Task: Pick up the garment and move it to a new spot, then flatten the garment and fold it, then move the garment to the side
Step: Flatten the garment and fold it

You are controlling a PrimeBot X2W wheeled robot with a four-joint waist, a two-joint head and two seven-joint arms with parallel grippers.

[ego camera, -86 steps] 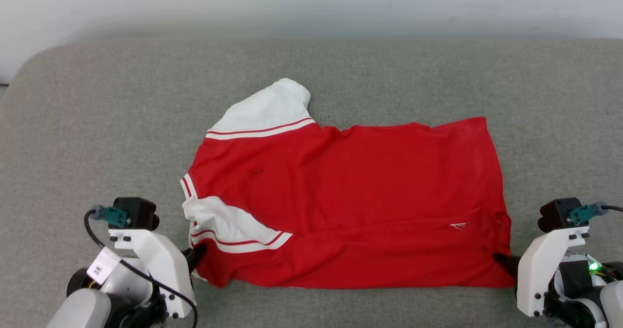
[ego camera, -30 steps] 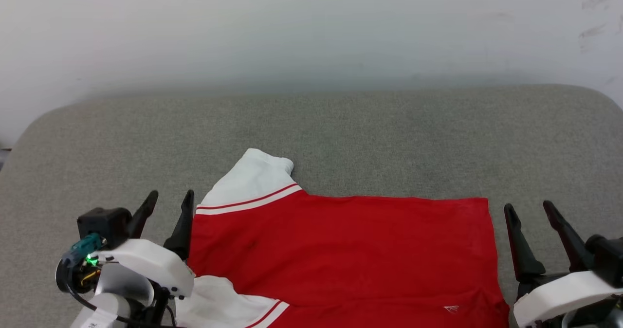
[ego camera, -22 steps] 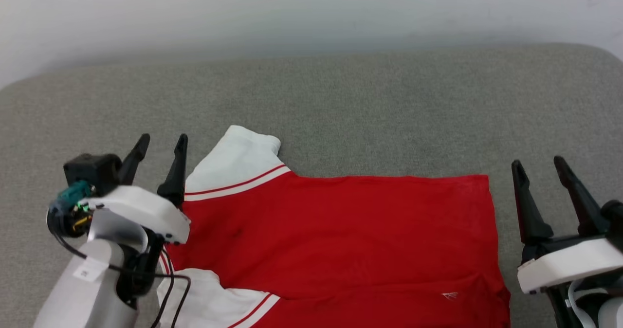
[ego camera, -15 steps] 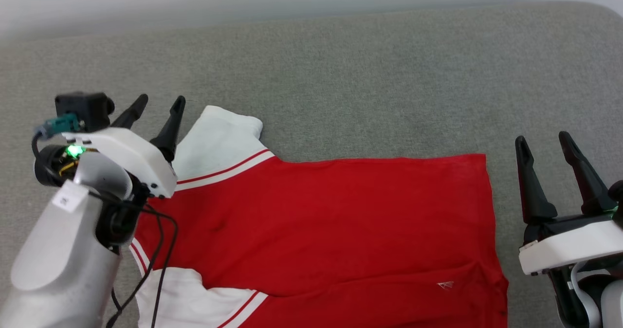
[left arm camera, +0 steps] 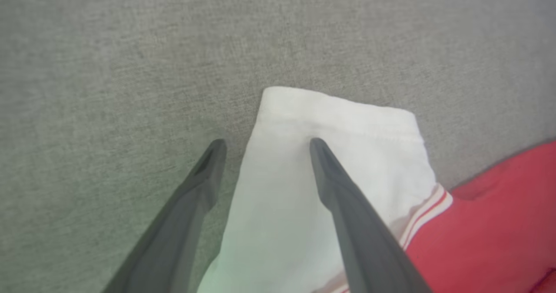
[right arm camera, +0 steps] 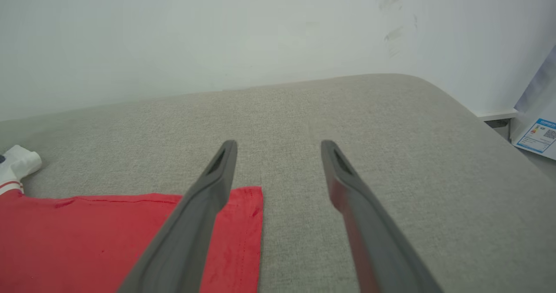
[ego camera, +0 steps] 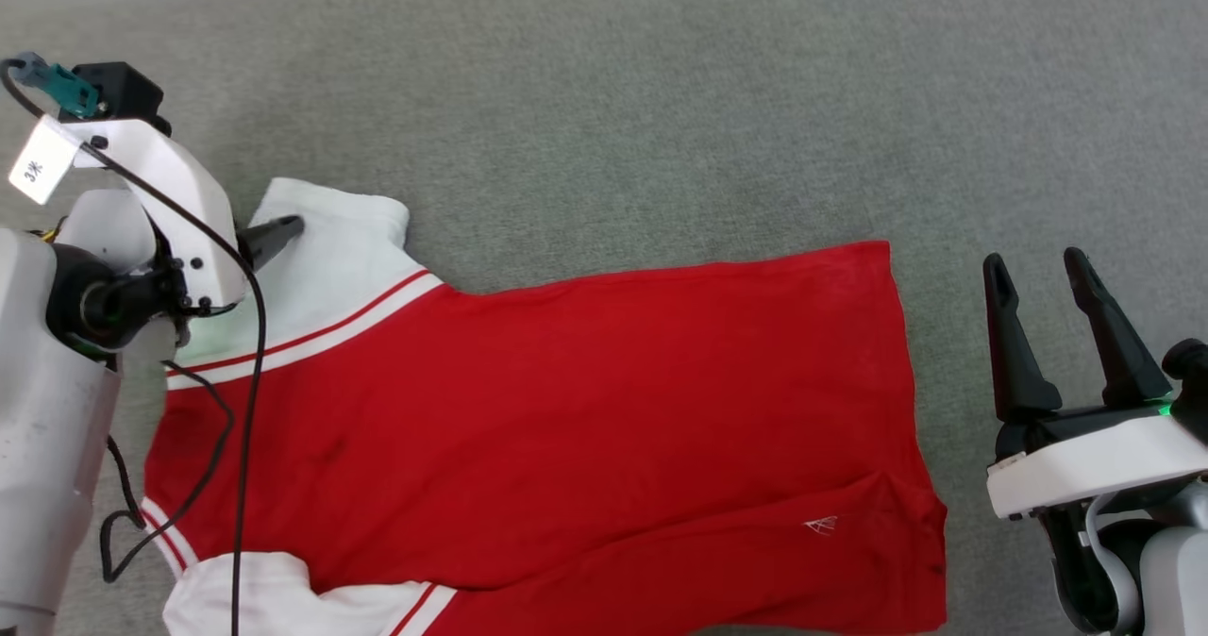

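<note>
Since half a second earlier, the left gripper (left arm camera: 266,145) had swung from beside the garment's far white sleeve (ego camera: 330,240) to a place over it, and the head camera had tipped further down. Item: garment (ego camera: 566,391), a red jersey with white sleeves and red-and-white trim stripes, spread mostly flat on the grey upholstered cushion (ego camera: 661,98), its length running left to right. A second white sleeve (ego camera: 245,598) lay bunched at the near left corner, and a small white logo (ego camera: 819,525) showed near the right hem, where a slight crease rose. Item: left gripper, jaws spread wide. One finger (left arm camera: 191,197) lay over bare grey cushion, the other over the sleeve just short of its stitched cuff, so the pair straddled the sleeve's side edge. Contact with the cloth could not be told. A black cable (ego camera: 250,381) hung from this arm across the garment's left shoulder. Item: right gripper (ego camera: 1034,260), jaws spread wide and holding nothing, fingers pointing away from the robot, above the cushion just beside the garment's right hem. Beyond the cushion stood a pale wall (right arm camera: 173,32).
</note>
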